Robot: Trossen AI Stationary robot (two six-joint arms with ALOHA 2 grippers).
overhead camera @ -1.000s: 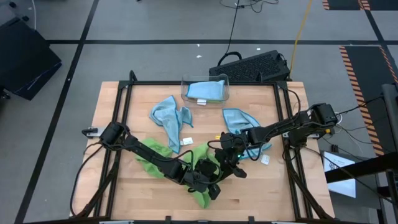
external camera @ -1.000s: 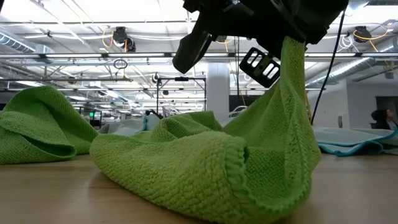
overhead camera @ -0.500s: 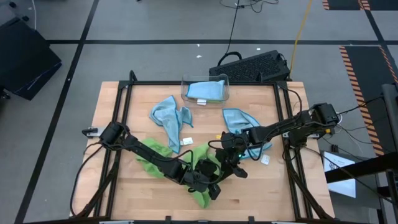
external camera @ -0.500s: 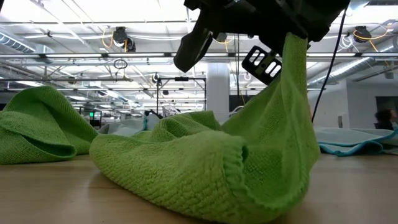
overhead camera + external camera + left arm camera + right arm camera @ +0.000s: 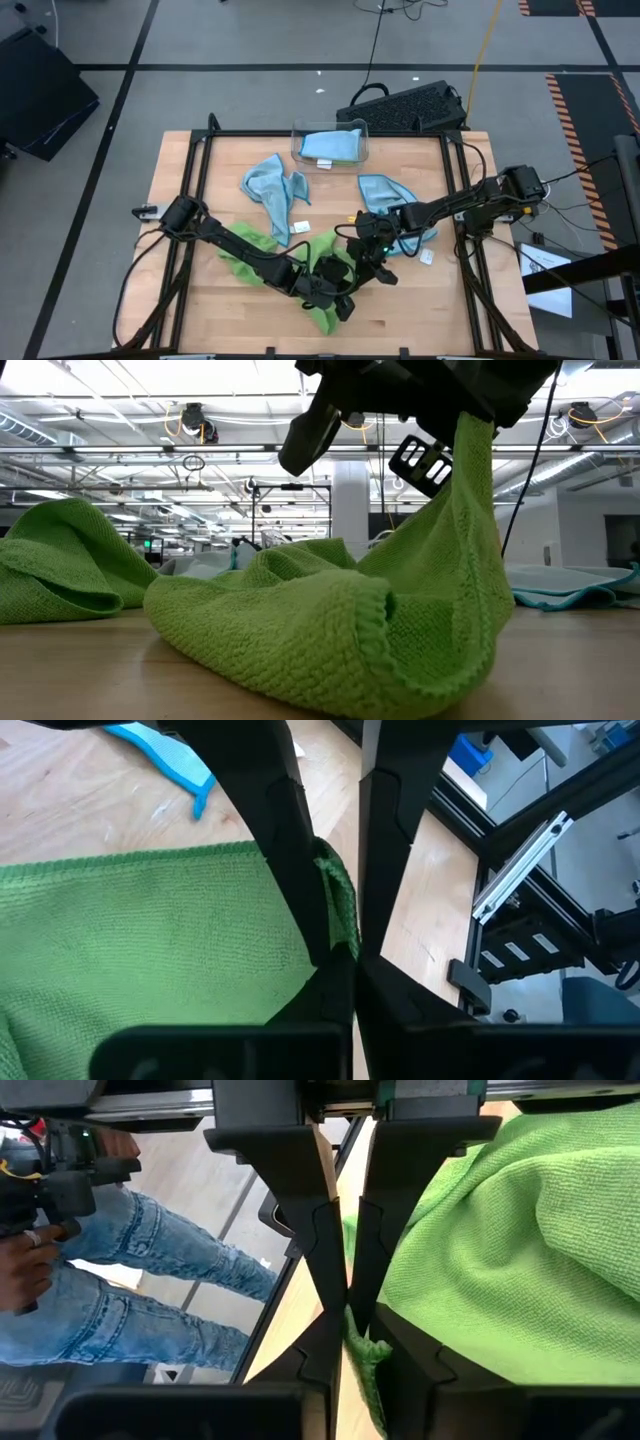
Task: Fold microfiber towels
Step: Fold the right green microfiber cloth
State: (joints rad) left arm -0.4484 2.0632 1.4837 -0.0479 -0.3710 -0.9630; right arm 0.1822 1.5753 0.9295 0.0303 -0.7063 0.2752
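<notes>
Two lime green towels lie on the table: one bunched at seven o'clock (image 5: 240, 250), one near six o'clock (image 5: 322, 250). Three light blue towels show: one crumpled near centre (image 5: 275, 190), one at three o'clock (image 5: 385, 195), one inside the single clear bin (image 5: 296, 148) (at twelve o'clock) (image 5: 330, 146).

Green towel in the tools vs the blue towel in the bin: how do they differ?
The green towel is lime, the blue towel in the bin light blue. The green one lies crumpled on the table, an edge lifted by both tools; the blue one sits in the clear bin, untouched. Both are soft cloths.
</notes>
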